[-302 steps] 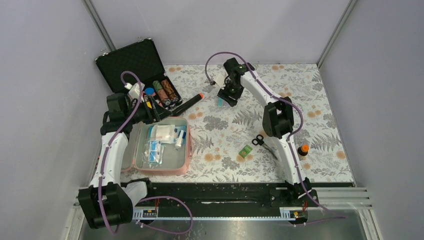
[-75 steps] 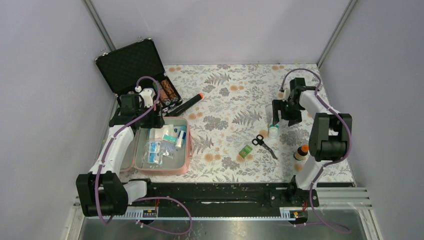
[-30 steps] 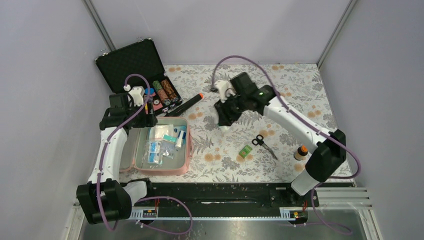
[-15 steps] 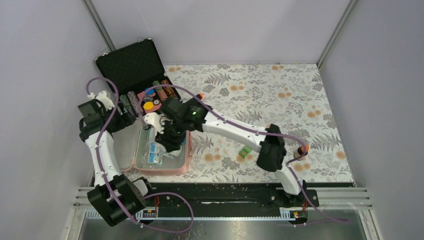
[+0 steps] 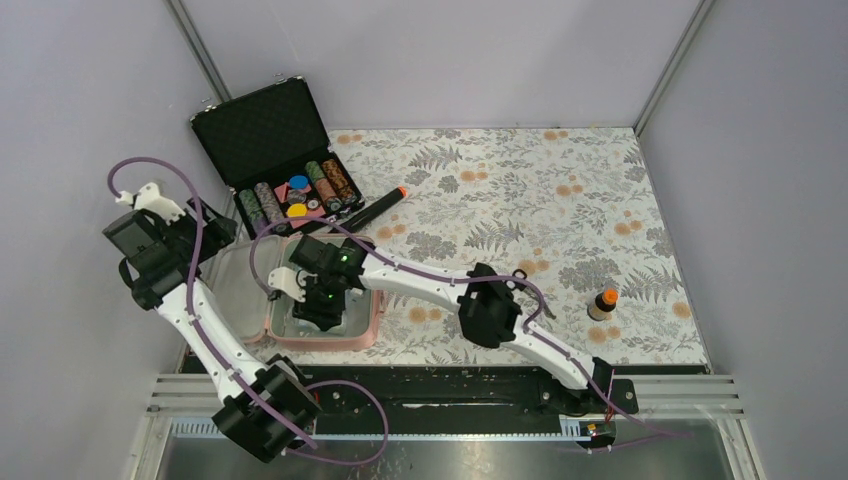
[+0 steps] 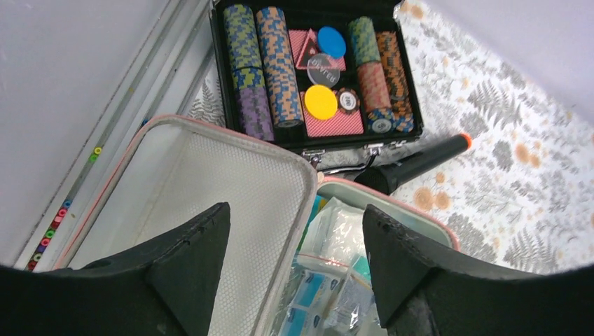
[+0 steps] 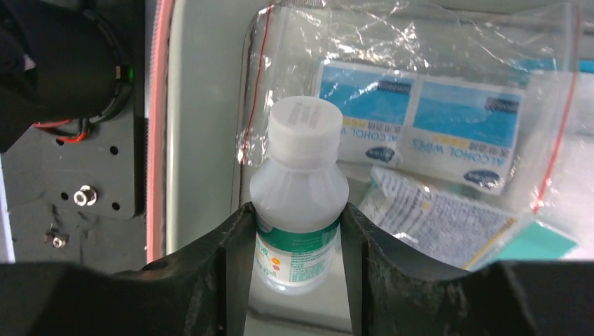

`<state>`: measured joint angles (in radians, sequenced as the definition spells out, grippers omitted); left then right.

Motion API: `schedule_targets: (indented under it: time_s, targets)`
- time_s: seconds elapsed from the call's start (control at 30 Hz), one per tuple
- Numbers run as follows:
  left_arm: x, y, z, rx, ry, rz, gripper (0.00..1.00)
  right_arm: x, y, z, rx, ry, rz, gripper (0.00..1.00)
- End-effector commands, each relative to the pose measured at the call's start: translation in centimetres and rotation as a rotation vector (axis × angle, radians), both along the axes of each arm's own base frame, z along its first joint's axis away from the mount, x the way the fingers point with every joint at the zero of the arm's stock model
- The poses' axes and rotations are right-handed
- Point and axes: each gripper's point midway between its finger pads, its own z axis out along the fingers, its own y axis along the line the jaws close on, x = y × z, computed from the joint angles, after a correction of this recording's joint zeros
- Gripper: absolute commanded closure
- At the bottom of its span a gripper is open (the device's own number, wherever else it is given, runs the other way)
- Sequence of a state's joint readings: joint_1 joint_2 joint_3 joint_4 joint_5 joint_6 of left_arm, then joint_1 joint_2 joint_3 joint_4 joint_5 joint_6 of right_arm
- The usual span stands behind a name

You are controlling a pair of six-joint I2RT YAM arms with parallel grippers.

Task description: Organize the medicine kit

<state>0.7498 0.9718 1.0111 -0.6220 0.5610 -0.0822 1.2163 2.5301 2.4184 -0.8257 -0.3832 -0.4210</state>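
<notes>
Left fingers (image 6: 190, 260) stand open and empty over the kit (image 6: 199, 183) lid. Right fingers (image 7: 218, 280), the nearer, grip a bottle (image 7: 301, 178), its long axis along them, cap past the tips; the kit's tray lies straight ahead, wipes bag (image 7: 448, 133) beside

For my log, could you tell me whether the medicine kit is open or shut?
Open: the medicine kit has its lid folded back.

Lab booth: grey panel walls (image 5: 450, 60)
</notes>
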Motion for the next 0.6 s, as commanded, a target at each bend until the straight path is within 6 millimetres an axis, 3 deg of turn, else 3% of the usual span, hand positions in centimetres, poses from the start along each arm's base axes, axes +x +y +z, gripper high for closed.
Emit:
schedule_targets:
  time_s: [0.0, 0.17, 0.37, 0.47, 0.57]
  targets:
    - [0.1, -0.1, 4.0, -0.044, -0.117, -0.01, 0.31, -1.0, 3.6, 2.5, 0.129, -0.009, 0.018, 0.76]
    - [0.1, -0.3, 4.8, -0.072, -0.142, -0.014, 0.31, -2.7, 5.6, 1.8, 0.164, 0.039, 0.026, 0.76]
    - [-0.1, -0.5, 4.2, -0.08, -0.135, -0.018, 0.31, -3.4, 6.6, -0.3, 0.168, 0.058, 0.021, 0.76]
    - [-0.1, -0.7, 4.0, -0.088, -0.133, -0.028, 0.31, -3.3, 6.7, -0.6, 0.167, 0.058, 0.014, 0.71]
    - [-0.2, -0.9, 4.0, -0.087, -0.134, -0.035, 0.31, -3.0, 6.3, -0.1, 0.157, 0.037, -0.001, 0.55]
